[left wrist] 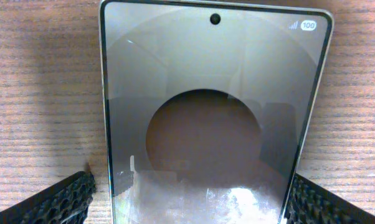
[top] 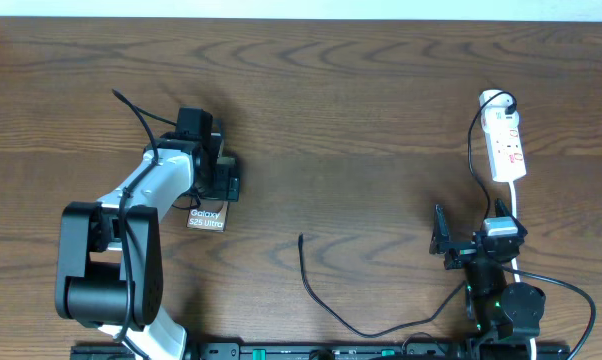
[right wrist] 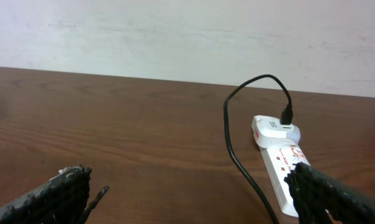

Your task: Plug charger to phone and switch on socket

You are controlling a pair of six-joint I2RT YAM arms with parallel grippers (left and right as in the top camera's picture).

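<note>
The phone [top: 206, 217] lies flat on the table at the left, its "Galaxy S25 Ultra" end towards the front. It fills the left wrist view [left wrist: 212, 93]. My left gripper [top: 217, 178] [left wrist: 190, 199] is open and straddles the phone, one finger on each long side; a strip of wood shows beside the left finger. The charger cable [top: 311, 285] lies loose, with its tip at centre front. It runs from a white plug in the white socket [top: 506, 145] at far right. My right gripper [top: 476, 235] [right wrist: 190, 193] is open and empty, just in front of the socket [right wrist: 278, 155].
The charger cable [right wrist: 234, 155] loops from the plug across the table left of the socket. A white cord [top: 518, 205] runs from the socket towards my right arm. A pale wall stands behind the table's far edge [right wrist: 175, 37].
</note>
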